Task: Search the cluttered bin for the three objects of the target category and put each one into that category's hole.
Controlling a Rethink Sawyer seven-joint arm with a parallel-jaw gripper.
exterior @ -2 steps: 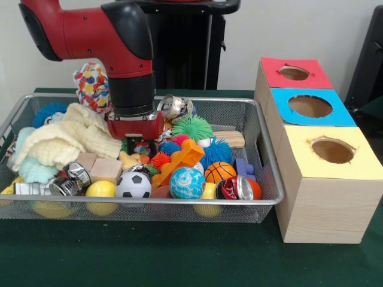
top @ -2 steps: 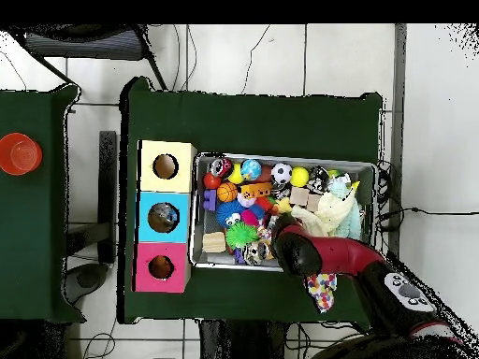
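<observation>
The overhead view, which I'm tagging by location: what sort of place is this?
Probably a robotics lab or test cell: a red robot arm reaches over a wire bin of toys on a green-covered table, beside wooden sorting boxes, with cables across the tiled floor.

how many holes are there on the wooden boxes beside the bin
3, one in each coloured top: the red-topped hole farthest back, the blue-topped hole in the middle, and the yellow-topped hole nearest the camera. None appear hidden; the overhead view also shows three.

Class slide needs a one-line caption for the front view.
Sawyer arm reaches into a wire bin of toys beside three holed boxes.
</observation>
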